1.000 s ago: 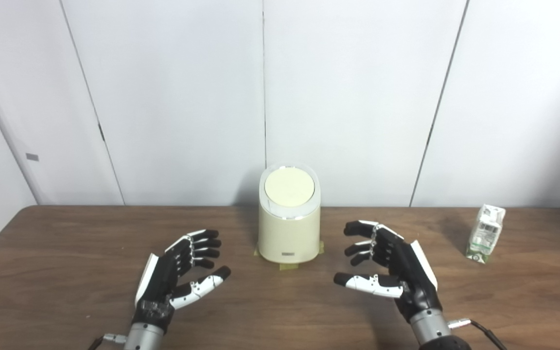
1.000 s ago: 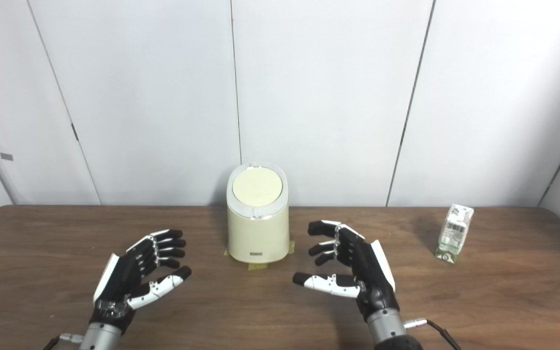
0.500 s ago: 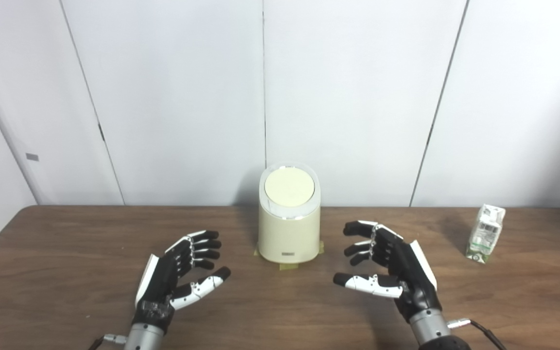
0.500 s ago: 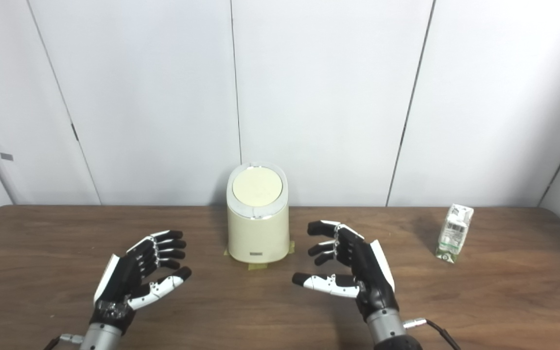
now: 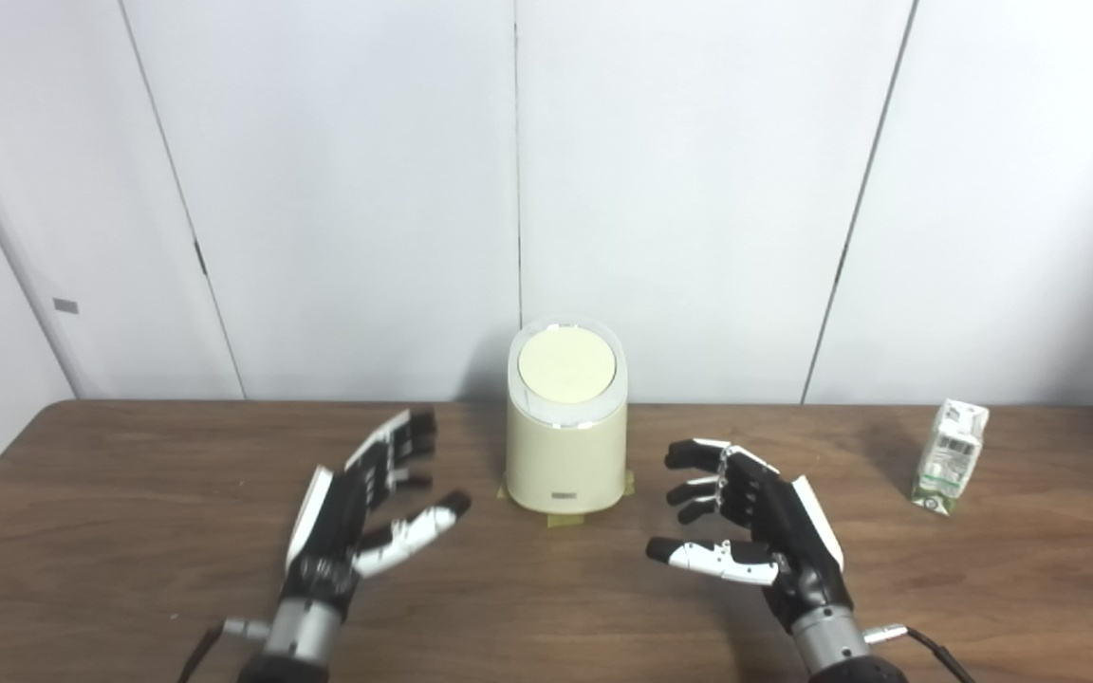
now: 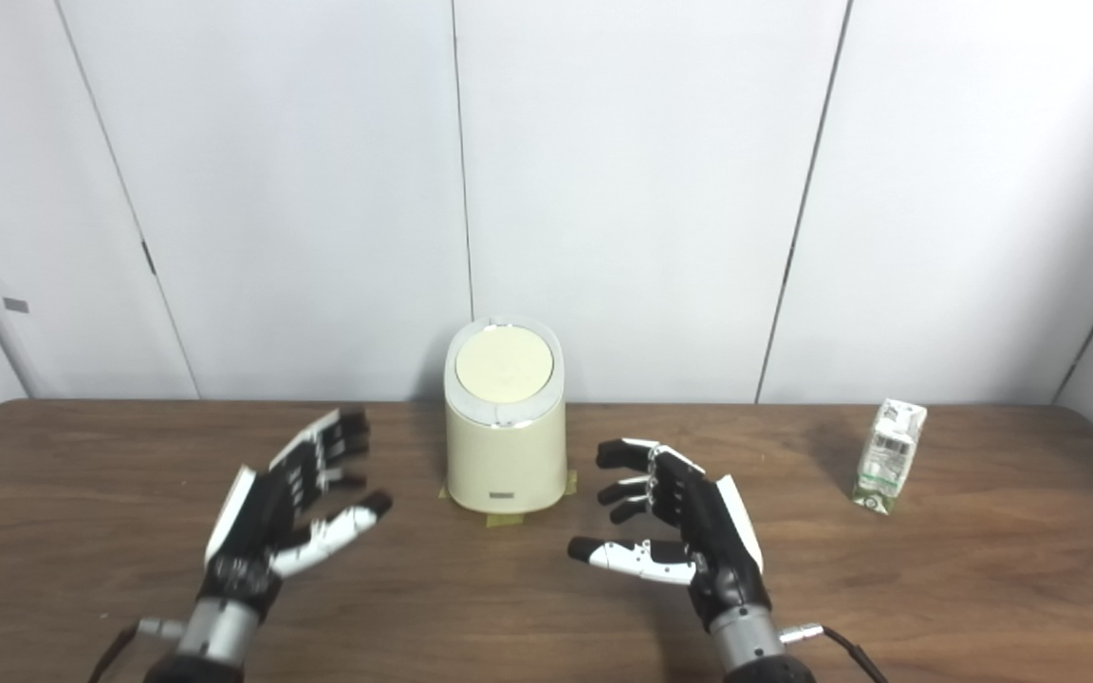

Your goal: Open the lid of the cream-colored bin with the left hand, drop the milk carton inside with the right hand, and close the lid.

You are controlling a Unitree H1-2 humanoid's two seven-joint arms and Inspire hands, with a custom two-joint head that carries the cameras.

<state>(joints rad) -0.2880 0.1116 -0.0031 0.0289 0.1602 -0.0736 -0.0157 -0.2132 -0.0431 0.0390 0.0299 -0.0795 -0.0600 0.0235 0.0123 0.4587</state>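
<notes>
Currently, the cream-colored bin (image 5: 565, 446) stands upright near the back edge of the table (image 5: 129, 560), centred between the two hands, with its round lid (image 5: 566, 363) down and closed. Strips of tape (image 5: 558, 517) show at its base. The left hand (image 5: 357, 517) is raised above the table to the left of the bin, holding nothing, with fingers (image 5: 404, 446) spread and pointing toward the bin; it does not touch the bin. The right hand (image 5: 755, 526) is to the right of the bin, also empty, fingers loosely curled and apart. The milk carton (image 5: 950, 455) stands upright near the table's right end, well apart from the right hand and the bin.
</notes>
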